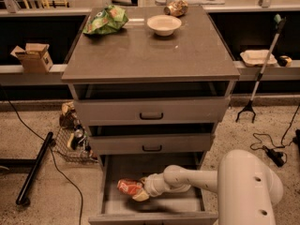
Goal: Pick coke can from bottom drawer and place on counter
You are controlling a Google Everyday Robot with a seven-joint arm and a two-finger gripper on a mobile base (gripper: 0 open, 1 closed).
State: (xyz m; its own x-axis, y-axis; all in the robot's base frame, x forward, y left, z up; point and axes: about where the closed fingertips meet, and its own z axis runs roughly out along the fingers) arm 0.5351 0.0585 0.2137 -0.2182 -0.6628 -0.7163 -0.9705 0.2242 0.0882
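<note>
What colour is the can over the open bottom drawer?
Red-orange, in the camera view; the coke can is held over the bottom drawer by the tool.

Red-orange can [129,187], grey drawer [164,206], grey-brown counter [150,55], green bag [105,20], cream bowl [164,25]; pale gripper [139,192] holding can over drawer.

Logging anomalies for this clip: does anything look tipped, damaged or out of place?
The coke can is held sideways over the bottom drawer by the gripper. On the counter, a brownish can at the back edge also lies tipped. No spill shows.
</note>
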